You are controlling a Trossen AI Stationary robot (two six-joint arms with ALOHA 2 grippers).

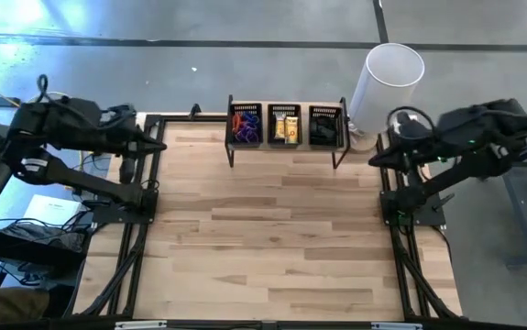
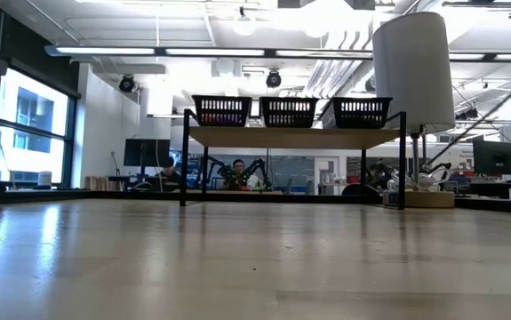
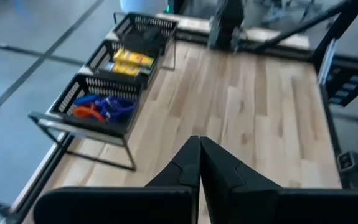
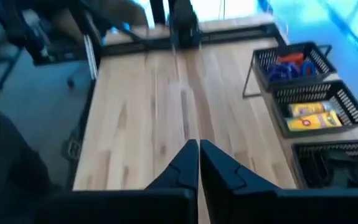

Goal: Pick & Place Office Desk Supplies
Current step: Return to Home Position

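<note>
Three black mesh trays stand side by side on a raised rack [image 1: 286, 147] at the table's far edge. One holds purple, blue, red and orange loops [image 1: 245, 126], the middle one yellow packets [image 1: 284, 126], the third black clip-like pieces [image 1: 325, 128]. The loops [image 3: 103, 107] and packets [image 3: 129, 61] also show in the left wrist view, and all three sorts in the right wrist view: loops [image 4: 291, 65], packets [image 4: 312, 116], clips [image 4: 334, 165]. My left gripper [image 3: 200, 146] is shut and empty above the table's left edge [image 1: 159, 145]. My right gripper [image 4: 198, 148] is shut and empty above the right edge [image 1: 374, 162].
A tall white cylinder [image 1: 389, 81] stands at the far right beside the rack, and shows too in the low view [image 2: 412, 67]. The bare wooden tabletop [image 1: 272, 229] stretches between the two arms. People sit in the room beyond the table [image 2: 237, 169].
</note>
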